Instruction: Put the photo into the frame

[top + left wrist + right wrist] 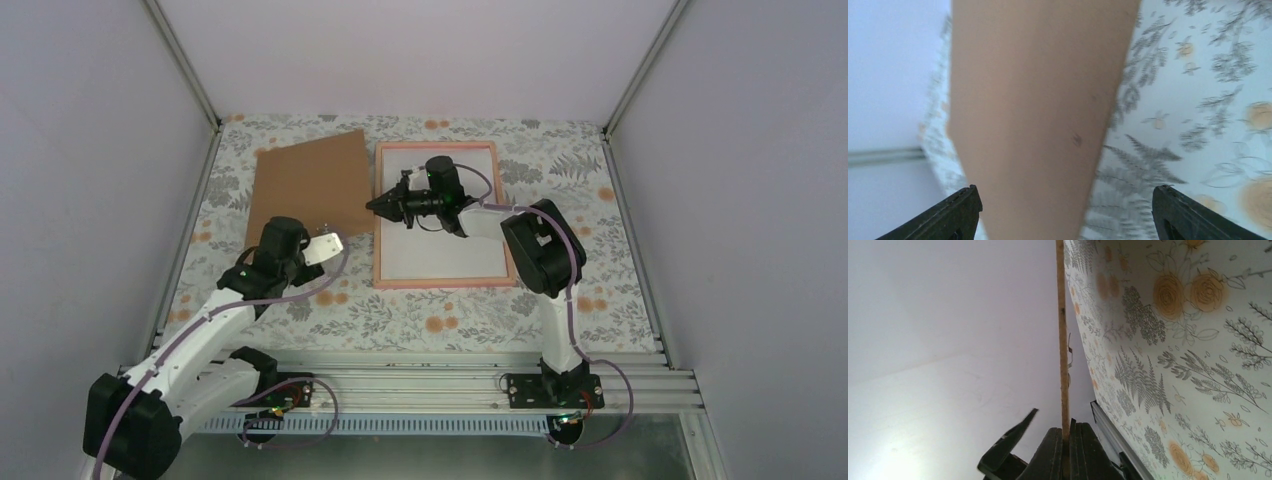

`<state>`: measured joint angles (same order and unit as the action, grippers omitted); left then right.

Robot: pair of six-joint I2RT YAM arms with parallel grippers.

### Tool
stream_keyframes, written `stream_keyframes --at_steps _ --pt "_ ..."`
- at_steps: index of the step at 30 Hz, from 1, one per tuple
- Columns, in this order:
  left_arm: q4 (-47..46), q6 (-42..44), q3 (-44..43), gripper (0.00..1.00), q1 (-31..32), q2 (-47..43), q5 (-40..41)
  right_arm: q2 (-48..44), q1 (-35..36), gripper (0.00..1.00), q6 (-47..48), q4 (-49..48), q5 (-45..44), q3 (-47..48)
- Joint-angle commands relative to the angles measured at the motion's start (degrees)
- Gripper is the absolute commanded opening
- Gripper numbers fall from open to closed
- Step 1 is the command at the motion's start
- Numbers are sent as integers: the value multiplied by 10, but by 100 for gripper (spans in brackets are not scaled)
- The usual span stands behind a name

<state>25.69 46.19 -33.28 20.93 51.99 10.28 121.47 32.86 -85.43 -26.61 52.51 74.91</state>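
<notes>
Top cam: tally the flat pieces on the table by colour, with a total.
Brown: 1, cardboard sheet
Pink: 1, frame
White: 1, panel inside the frame
Total: 3

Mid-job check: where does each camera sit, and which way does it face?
Top external: above and behind, looking down on the table; left arm and right arm show.
Left wrist: faces the brown cardboard sheet; the open left gripper flanks it.
Right wrist: looks along that sheet's edge, clamped in the shut right gripper.
Shared: all three show the sheet.
</notes>
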Motion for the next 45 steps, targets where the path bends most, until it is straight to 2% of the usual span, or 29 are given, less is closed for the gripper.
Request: stream_keyframes --at_steps 1,5,9,10,12,15,16,18,22,25,29,32,38,42,45 --pt "-121 84 0 80 31 23 108 -22 1 4 -49 -34 28 -17" --pt "-121 82 -47 52 36 53 117 -26 -1 4 -41 -30 36 -13" --pt "-37 52 -125 23 34 80 93 -36 -11 4 24 21 37 3" --pt "-14 48 -146 15 34 83 84 -40 -15 7 51 46 36 12" --pt "32 41 -183 3 32 88 68 -53 -29 33 125 97 28 26" --pt "93 33 -243 2 20 99 39 -81 -52 76 213 157 25 22" --pt "115 29 -264 2 13 103 29 -91 -60 83 246 172 26 19" --pt "154 26 -303 2 3 110 4 -116 -79 90 319 214 22 13" --pt "216 15 -380 2 -5 116 -23 -187 -111 98 547 273 -10 -2" --pt "268 8 -428 2 -11 125 -44 -247 -117 100 779 295 -58 -16" --pt "336 13 -485 2 -14 123 -87 -318 -120 100 1049 286 -42 -50" --pt "372 35 -518 2 -14 111 -116 -330 -116 100 1177 312 -42 -32" --pt "442 60 -595 2 -14 108 -197 -297 -97 100 1299 365 -14 29" --pt "491 67 -638 2 -12 120 -239 -275 -73 100 1306 365 -6 60" --pt "499 64 -652 2 -13 122 -263 -256 -52 90 1306 387 -5 94"
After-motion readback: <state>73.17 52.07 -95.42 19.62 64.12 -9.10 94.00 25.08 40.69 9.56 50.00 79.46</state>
